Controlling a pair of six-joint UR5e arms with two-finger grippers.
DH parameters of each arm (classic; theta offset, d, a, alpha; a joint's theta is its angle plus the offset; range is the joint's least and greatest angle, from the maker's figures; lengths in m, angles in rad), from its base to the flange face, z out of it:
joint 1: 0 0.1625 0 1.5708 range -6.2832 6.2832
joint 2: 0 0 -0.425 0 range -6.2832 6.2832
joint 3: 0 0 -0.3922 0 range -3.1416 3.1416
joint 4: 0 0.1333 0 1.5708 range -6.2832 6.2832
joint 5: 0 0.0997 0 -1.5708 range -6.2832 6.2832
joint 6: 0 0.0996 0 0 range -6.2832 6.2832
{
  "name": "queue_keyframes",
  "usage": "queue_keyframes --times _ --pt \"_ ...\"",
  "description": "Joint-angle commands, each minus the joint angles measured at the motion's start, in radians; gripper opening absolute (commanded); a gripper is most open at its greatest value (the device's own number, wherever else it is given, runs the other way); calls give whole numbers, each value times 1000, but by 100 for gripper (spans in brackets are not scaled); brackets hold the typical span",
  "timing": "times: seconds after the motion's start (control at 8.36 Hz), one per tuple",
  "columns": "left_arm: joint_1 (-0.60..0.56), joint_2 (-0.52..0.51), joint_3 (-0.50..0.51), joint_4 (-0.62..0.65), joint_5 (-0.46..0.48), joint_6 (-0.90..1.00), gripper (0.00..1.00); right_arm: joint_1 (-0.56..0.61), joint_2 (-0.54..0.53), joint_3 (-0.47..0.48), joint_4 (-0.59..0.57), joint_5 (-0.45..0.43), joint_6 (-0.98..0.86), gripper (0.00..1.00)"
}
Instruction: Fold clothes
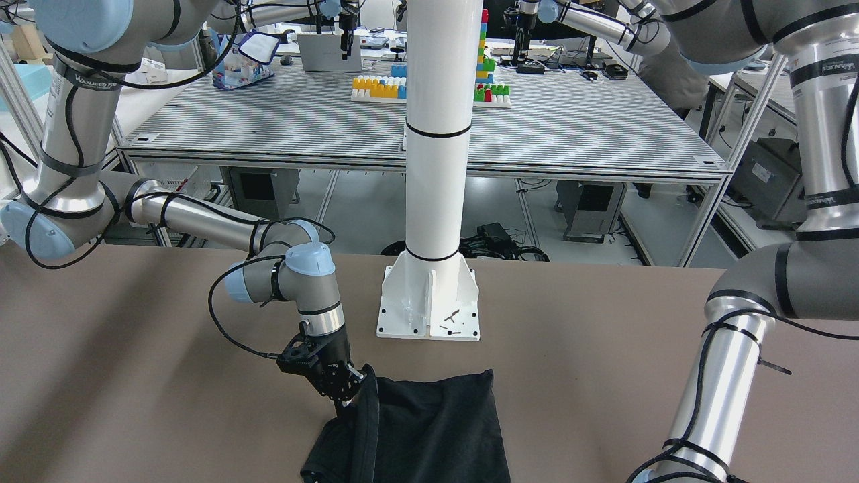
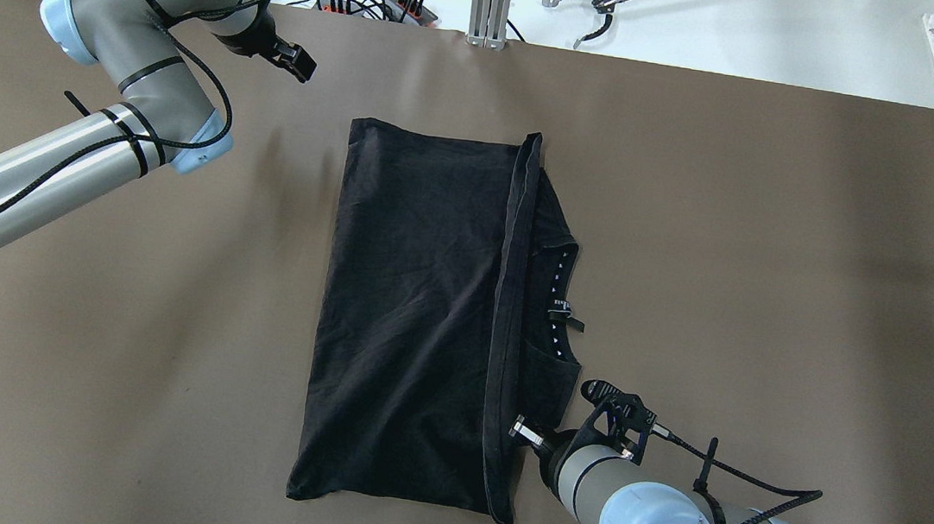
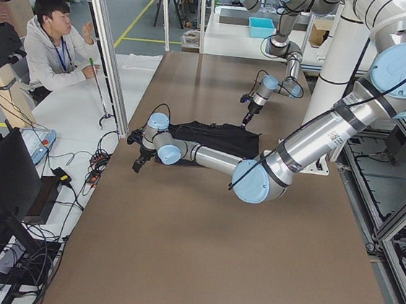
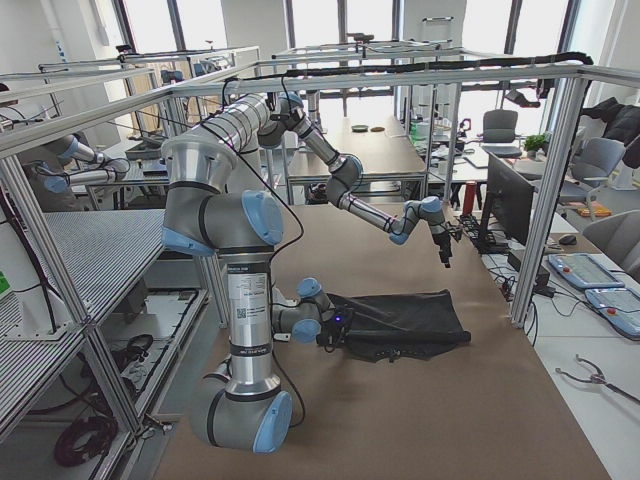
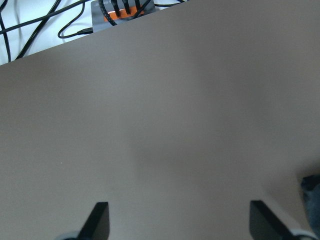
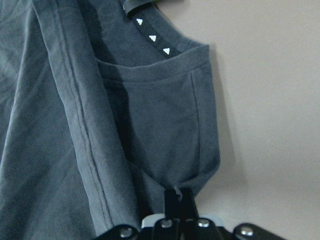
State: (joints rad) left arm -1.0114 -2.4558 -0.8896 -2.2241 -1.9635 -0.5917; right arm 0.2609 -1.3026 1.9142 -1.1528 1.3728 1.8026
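My right claw (image 6: 179,196) pinched the near right edge of the black shirt (image 2: 410,308) while my left claw (image 5: 177,222) hung spread wide, far left.

Robotics lab: aluminium-frame cells (image 4: 400,75), more robot arms (image 1: 604,27) over neighbouring benches (image 1: 570,127), seated operator (image 3: 51,45), monitors (image 4: 520,205), cables (image 2: 408,0).

Shirt (image 2: 410,308) soft matt cloth; table (image 2: 777,286) matt, maybe laminate.
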Motion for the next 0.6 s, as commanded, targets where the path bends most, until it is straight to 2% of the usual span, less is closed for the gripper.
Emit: queue_keyframes --times 0.0,0.12,0.24,0.48 --pt "-1 3 0 0 0 0 100 38 6 5 -2 -12 -165 93" --pt "-1 3 0 0 0 0 100 90 31 8 -10 -12 -271 94" --pt "-1 3 0 0 0 0 100 144 64 5 -66 -12 -349 94" --pt "2 4 0 0 0 -5 100 164 246 -56 -291 -11 -404 94"
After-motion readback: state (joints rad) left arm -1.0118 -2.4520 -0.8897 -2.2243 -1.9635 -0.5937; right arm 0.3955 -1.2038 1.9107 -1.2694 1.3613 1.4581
